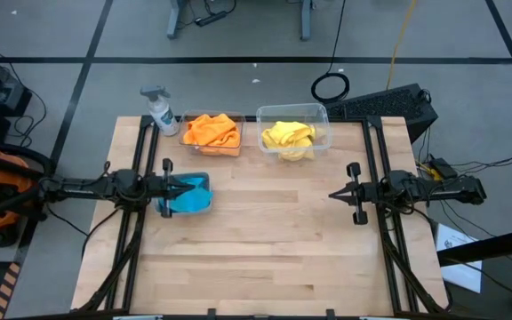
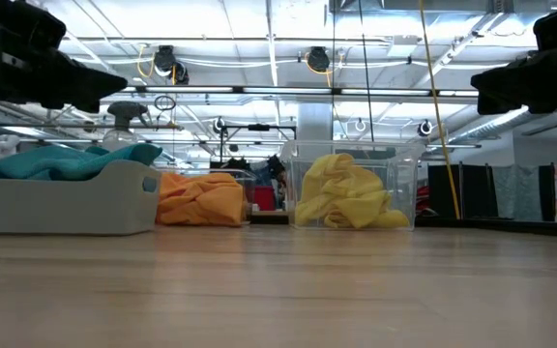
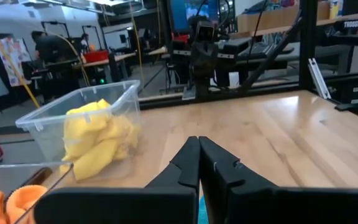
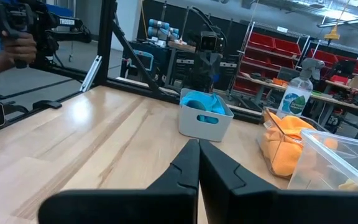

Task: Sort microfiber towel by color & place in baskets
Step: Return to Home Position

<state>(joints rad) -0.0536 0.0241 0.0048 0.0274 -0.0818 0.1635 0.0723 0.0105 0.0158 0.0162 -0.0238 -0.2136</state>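
- Left hand [image 1: 188, 187], fingers pressed together with nothing between them, hangs right over the gray bin [image 2: 66, 208] at the left side of the desk [image 1: 265, 258]. A low or sideways pull-away from here could clip the bin's rim and shove it.
- Blue towels [image 2: 56, 159] lie in that bin, heaped a little above its rim (the low view shows the hump). A finger dragged through the pile could hook the fuzzy cloth and lift it back out.
- White spray bottle [image 1: 161, 113] stands just beside the first clear basket [image 1: 210, 153] at the far edge. If the left arm swung wide toward that edge, it could topple the bottle.
- Orange towels [image 1: 212, 131] fill that basket and seem to swell up to its rim, so a bump might spill a fold over the side.
- Yellow towels [image 1: 287, 135] sit well down inside the second clear basket [image 1: 323, 114], which looks the safest of the three.
- Right hand [image 1: 333, 194], likewise closed to a point and empty, hovers over bare desk well apart from every basket. I judge its retreat carries little risk unless it drops and scrapes the wood.
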